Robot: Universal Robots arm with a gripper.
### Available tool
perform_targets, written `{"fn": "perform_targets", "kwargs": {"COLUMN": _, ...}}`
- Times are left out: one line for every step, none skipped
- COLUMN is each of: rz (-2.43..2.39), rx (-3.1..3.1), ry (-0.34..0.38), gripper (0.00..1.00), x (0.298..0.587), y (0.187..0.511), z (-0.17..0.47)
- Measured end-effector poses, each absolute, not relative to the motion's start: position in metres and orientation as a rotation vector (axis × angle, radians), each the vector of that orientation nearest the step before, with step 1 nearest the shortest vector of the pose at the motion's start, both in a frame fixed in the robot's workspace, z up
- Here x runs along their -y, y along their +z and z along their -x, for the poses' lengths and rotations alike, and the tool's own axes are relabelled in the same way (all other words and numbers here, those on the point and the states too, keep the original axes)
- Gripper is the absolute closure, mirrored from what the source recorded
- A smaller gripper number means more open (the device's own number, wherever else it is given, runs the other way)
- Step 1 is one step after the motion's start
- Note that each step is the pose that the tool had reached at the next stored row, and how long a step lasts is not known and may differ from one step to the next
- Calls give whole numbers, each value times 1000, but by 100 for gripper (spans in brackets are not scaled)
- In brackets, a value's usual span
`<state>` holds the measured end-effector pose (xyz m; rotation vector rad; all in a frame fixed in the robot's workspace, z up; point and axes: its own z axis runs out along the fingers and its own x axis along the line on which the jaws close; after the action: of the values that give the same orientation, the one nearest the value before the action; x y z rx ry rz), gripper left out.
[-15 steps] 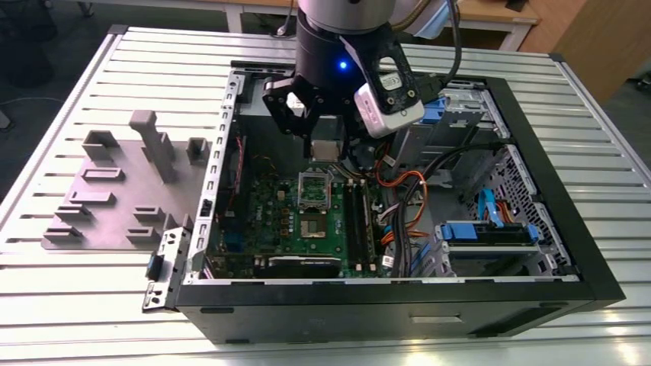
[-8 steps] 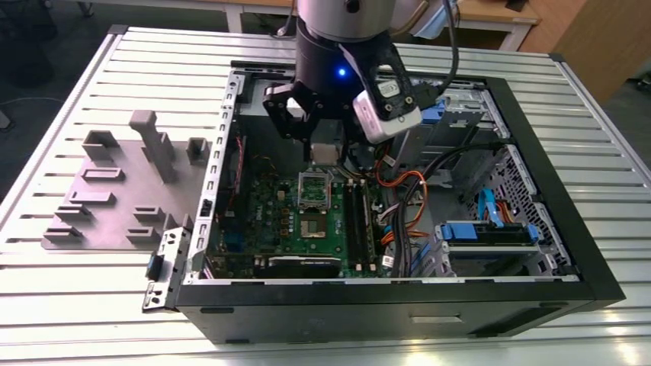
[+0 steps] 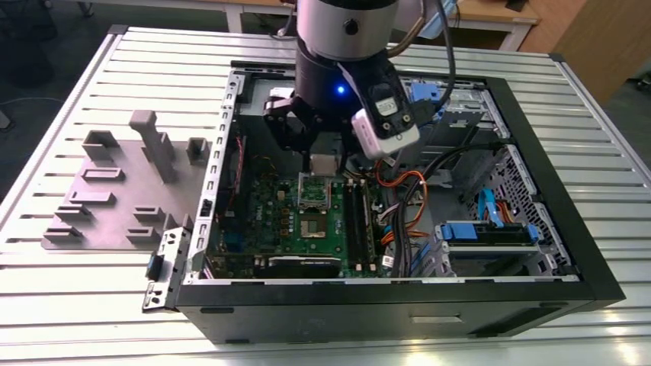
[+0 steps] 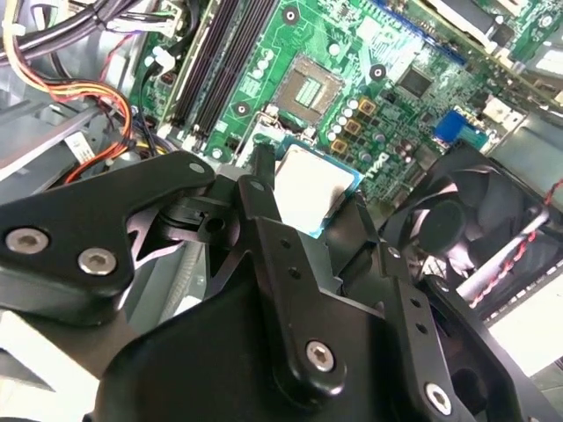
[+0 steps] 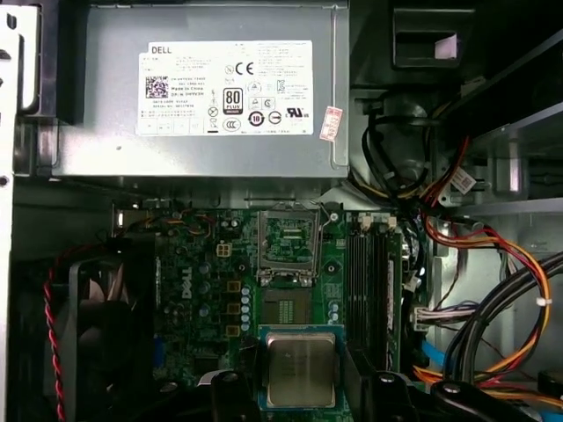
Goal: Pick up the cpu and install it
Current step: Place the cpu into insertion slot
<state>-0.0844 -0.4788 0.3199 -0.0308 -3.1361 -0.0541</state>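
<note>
— While that arm (image 3: 346, 30) hangs over the open computer case (image 3: 407, 305), how would you say it stands?

— Nearly upright. It comes down from above into the case's opening with its wrist pointed at the board and a blue light lit on its side. The gripper (image 3: 322, 152) sits low over the green motherboard (image 3: 270, 221).

— And the fingers?

— The 2 black fingers (image 5: 230, 394) are clamped on the cpu (image 5: 301, 369), 1 on each opposite edge, with its silvery top facing up.

— So where is the chip, exactly?

— It is held over the motherboard, not seated. In the first wrist view it shows just beside the socket (image 5: 288, 309), on the side away from the large grey box (image 5: 220, 158) at the motherboard's edge. The socket is bare, and its hinged metal frame (image 5: 290, 239) is tipped open toward that box.

— Anything else close by?

— The memory slots (image 5: 369, 281) run along 1 side of the socket, with orange and black cables (image 5: 493, 290) beyond them. A black fan (image 5: 88, 334) sits off the motherboard's opposite edge. The case lies on a slatted metal table (image 3: 81, 320), and a grey fixture plate (image 3: 112, 213) lies beside it toward the exterior view's left.
</note>
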Motion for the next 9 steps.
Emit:
{"fn": "perform_targets", "kwargs": {"rz": 31, "rx": 3136, "ry": -54, "gripper": 53, "x": 479, "y": 318, "z": 84}}
{"fn": "perform_targets", "kwargs": {"rz": 31, "rx": 3136, "ry": -54, "gripper": 53, "x": 479, "y": 316, "z": 84}}
{"fn": "perform_targets", "kwargs": {"rz": 31, "rx": 3136, "ry": -54, "gripper": 53, "x": 479, "y": 314, "z": 84}}
{"fn": "perform_targets", "kwargs": {"rz": 31, "rx": 3136, "ry": -54, "gripper": 53, "x": 479, "y": 313, "z": 84}}
{"fn": "perform_targets", "kwargs": {"rz": 30, "rx": 3136, "ry": -54, "gripper": 53, "x": 479, "y": 311, "z": 84}}
{"fn": "perform_targets", "kwargs": {"rz": 31, "rx": 3136, "ry": -54, "gripper": 53, "x": 479, "y": 309, "z": 84}}
{"fn": "perform_targets", "kwargs": {"rz": 31, "rx": 3136, "ry": -54, "gripper": 53, "x": 479, "y": 307, "z": 84}}
{"fn": "perform_targets", "kwargs": {"rz": 31, "rx": 3136, "ry": -54, "gripper": 53, "x": 479, "y": 305, "z": 84}}
{"fn": "perform_targets", "kwargs": {"rz": 30, "rx": 3136, "ry": -54, "gripper": 53, "x": 479, "y": 303, "z": 84}}
